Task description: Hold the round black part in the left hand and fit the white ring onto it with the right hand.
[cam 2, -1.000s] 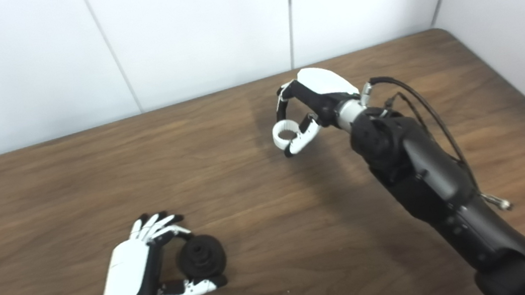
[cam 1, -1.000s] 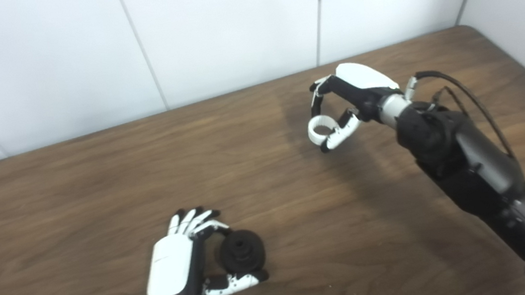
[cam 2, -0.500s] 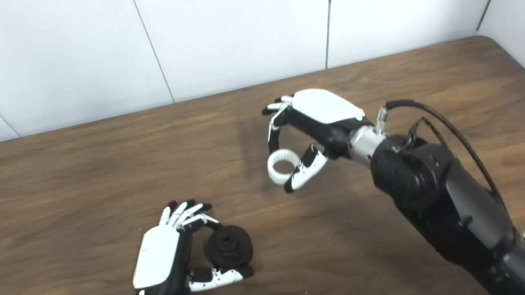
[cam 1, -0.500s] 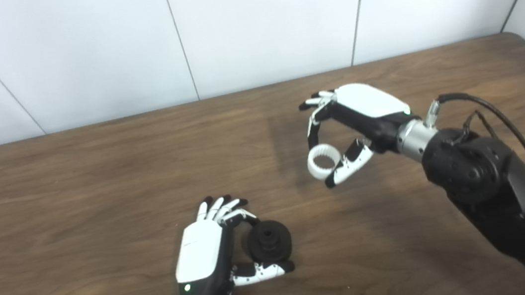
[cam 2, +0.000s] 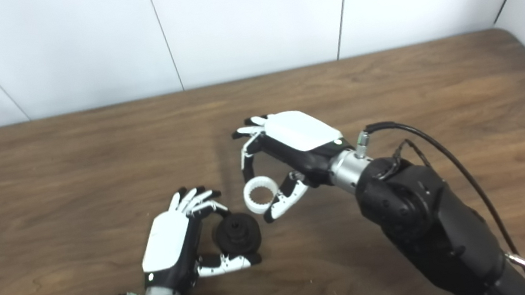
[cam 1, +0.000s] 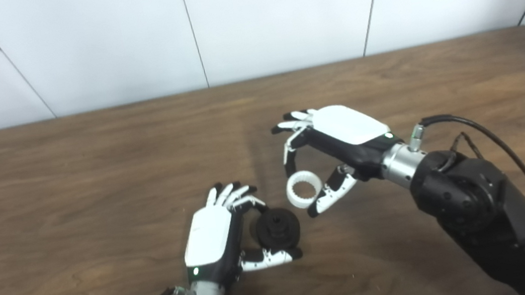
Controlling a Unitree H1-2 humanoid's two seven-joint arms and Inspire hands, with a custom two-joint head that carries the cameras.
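half done by our reckoning: our left robot hand pinches the round black plastic part, our right robot hand pinches the toothed white ring just beside it, not yet fitted.

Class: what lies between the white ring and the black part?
Nothing: only bare table shows in the gap between white ring and black part, in both eye views.

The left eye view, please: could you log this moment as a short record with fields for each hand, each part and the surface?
left hand: shut on black part
black part: round, hub facing up and right, held low over the table
right hand: shut on ring
ring: white, toothed inside, up and right of the black part, not yet on it
table: brown wood
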